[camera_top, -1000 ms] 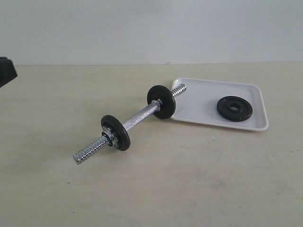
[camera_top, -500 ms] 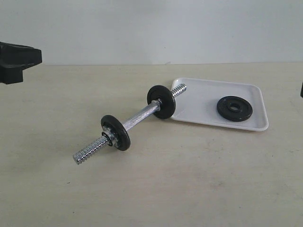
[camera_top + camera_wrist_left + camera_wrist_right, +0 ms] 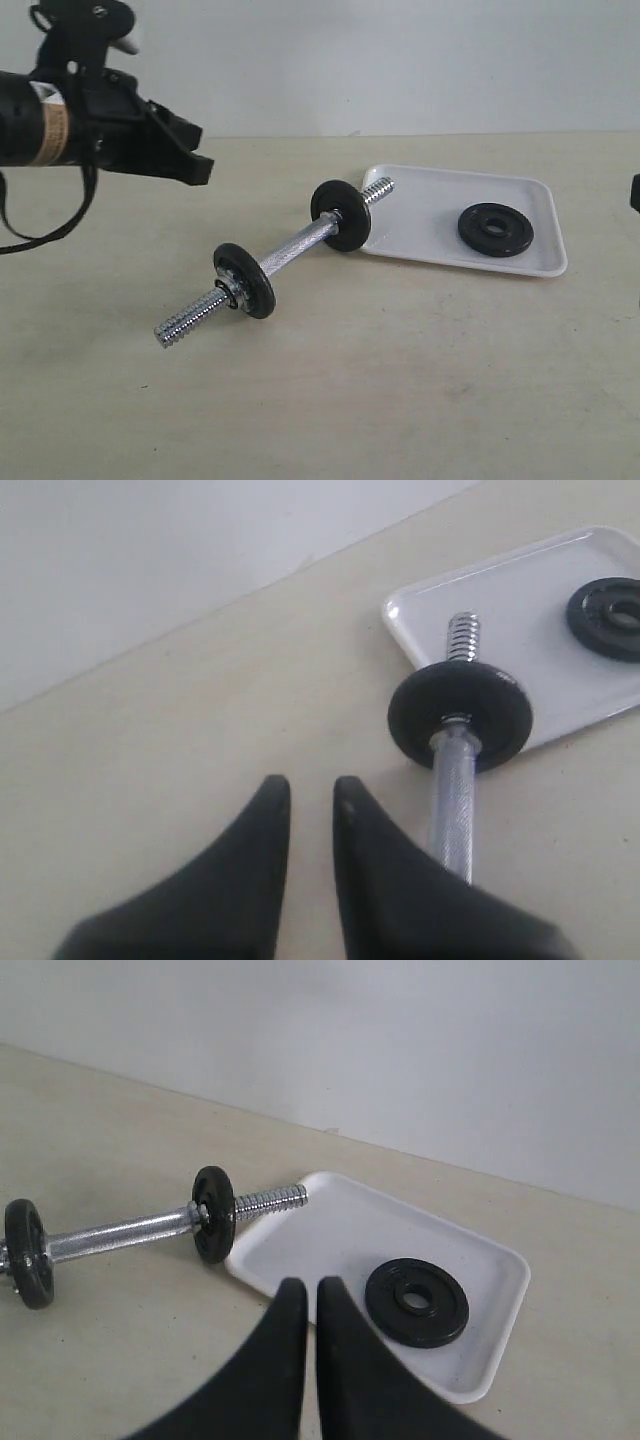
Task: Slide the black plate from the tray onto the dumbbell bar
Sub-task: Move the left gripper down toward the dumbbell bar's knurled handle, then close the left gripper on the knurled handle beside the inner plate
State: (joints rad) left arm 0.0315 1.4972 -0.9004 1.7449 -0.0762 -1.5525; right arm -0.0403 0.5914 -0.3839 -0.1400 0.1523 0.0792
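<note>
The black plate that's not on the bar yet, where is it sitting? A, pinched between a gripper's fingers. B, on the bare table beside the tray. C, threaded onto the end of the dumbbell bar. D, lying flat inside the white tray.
D: the black plate lies flat inside the tray, clear of the dumbbell bar, with nothing holding it.

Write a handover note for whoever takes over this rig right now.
Left end effector: slightly open, empty, in the air left of the dumbbell bar.
Right end effector: shut, empty, right of the tray.
Black plate: flat in the tray, untouched.
Bar: on the table, far disc and near disc mounted, one threaded end over the tray's rim.
Done: nothing. Left: grasp the black plate, slide it onto the bar.
</note>
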